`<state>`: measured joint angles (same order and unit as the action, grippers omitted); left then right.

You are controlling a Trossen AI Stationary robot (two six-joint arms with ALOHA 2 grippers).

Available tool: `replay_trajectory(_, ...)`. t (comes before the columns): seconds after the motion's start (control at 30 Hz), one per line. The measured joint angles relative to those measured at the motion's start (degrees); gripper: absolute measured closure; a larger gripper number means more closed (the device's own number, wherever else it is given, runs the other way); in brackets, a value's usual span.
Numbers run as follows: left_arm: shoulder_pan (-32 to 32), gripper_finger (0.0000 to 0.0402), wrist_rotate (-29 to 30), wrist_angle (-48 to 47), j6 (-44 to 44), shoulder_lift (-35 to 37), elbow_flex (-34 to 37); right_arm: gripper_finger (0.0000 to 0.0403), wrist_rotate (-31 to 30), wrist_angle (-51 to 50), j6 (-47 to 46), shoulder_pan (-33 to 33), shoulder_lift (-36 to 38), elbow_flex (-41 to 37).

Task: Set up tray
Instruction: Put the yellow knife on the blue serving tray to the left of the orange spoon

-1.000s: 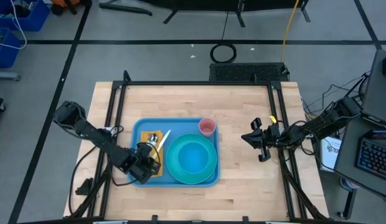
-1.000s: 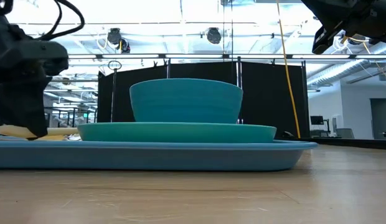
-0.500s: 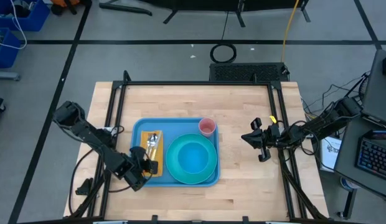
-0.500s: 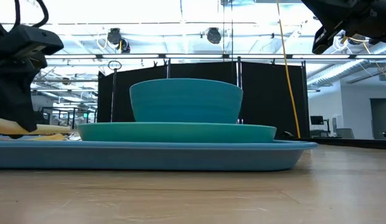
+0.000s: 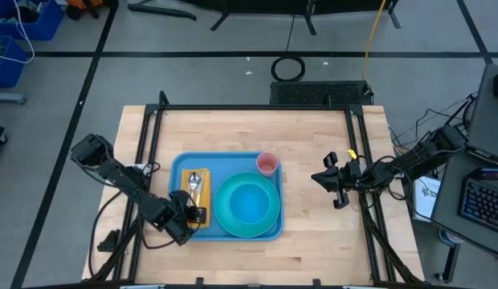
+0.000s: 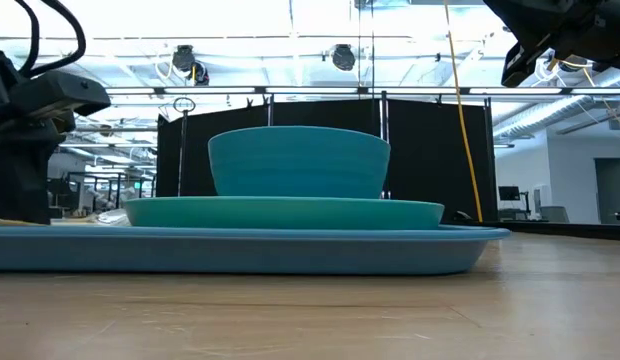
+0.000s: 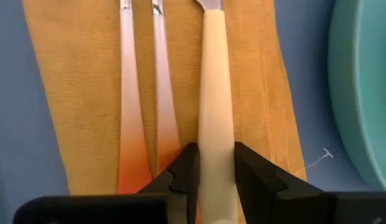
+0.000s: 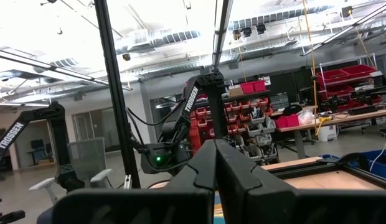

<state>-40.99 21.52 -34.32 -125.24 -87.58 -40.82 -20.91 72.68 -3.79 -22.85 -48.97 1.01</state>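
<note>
Two claws are on my screens, and only the left one is working. The left claw (image 7: pixel 210 177) sits low over the tray's near-left corner, its fingers (image 7: pixel 184 174) nearly closed around the end of a cream handle (image 7: pixel 216 93). That utensil lies flat on the orange napkin (image 7: pixel 68 93) next to two clear, orange-tipped handles (image 7: pixel 146 87). I judge the grip is still on, though light.

My worry is the release. If I lift or pull away before the fingers spread, the handle may drag along, skew against its neighbours, or bunch up the napkin. The teal plate (image 5: pixel 247 205) is close beside the napkin, so a sideways swing could knock it, or the bowl (image 6: pixel 298 162) standing on it.

The tray (image 5: pixel 226 234) lies on the desk (image 5: pixel 313 257) nearer its front edge and left of the middle, directly under the left claw. A pink cup (image 5: pixel 267 164) stands in its far right corner.

The right claw (image 5: pixel 339 181) waits squeezed shut, raised near the desk's right edge, well apart from the tray.
</note>
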Motion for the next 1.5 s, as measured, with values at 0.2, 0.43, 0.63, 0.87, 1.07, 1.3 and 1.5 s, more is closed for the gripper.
replay_trajectory(0.2, 0.89, 0.0298, -0.57, 1.08, 0.21, -0.12, 0.00, 0.0403, 0.00, -0.09, 0.01, 0.00, 0.00, 0.00)
replay_trajectory(0.43, 0.68, 0.0299, 1.84, 4.34, 2.66, -0.21, 0.09, 0.0403, 0.00, -0.12, 0.00, -0.02, 0.00, 0.01)
replay_trajectory(0.63, 0.52, 0.0299, 4.07, 7.93, 6.17, -0.21, 0.09, 0.0403, 0.00, -0.12, 0.00, -0.02, 0.00, 0.00)
replay_trajectory(0.87, 0.19, 0.0300, 4.04, 6.11, 4.97, -0.21, 0.09, 0.0403, 0.00, -0.12, 0.00, -0.01, 0.00, 0.01)
replay_trajectory(1.07, 0.19, 0.0302, 5.02, 5.88, 1.49, -0.21, 0.09, 0.0403, 0.00, -0.12, 0.00, 0.00, 0.00, 0.00)
replay_trajectory(1.3, 0.19, 0.0282, 5.31, 5.65, 1.40, -0.21, 0.09, 0.0403, 0.00, -0.12, 0.00, 0.00, 0.00, 0.00)
replay_trajectory(1.5, 0.19, 0.0301, 3.81, 4.46, 0.75, -0.21, 0.09, 0.0403, 0.00, -0.12, 0.00, 0.00, 0.00, -0.01)
